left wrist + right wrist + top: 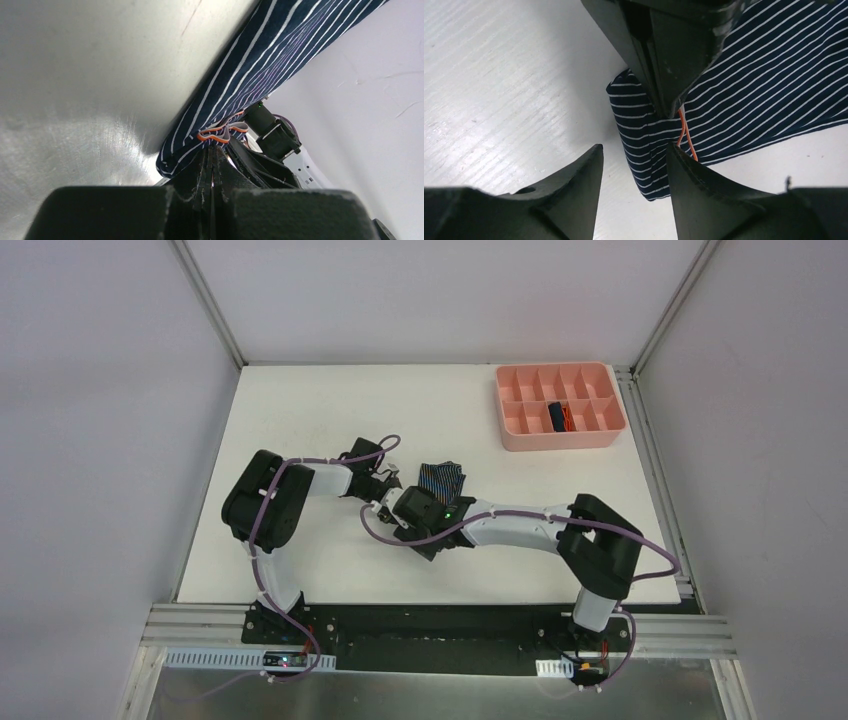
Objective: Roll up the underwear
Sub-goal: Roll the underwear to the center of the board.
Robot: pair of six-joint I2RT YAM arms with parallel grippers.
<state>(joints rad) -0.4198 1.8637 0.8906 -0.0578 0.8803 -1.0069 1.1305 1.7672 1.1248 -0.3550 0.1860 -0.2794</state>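
Striped underwear (443, 478) sits mid-table (300, 420), its orange-trimmed edge clamped tight by the left gripper (212, 150), which reaches in from 9 o'clock. The right gripper (634, 147), angled in from 4 o'clock, hangs with jaws apart at the folded end. At 1 o'clock, navy underwear (558, 416) fills a near-row compartment of the pink tray (560, 440).

My top camera high over the whole table (300, 420), both wrist cameras close on the same striped underwear (280, 55)
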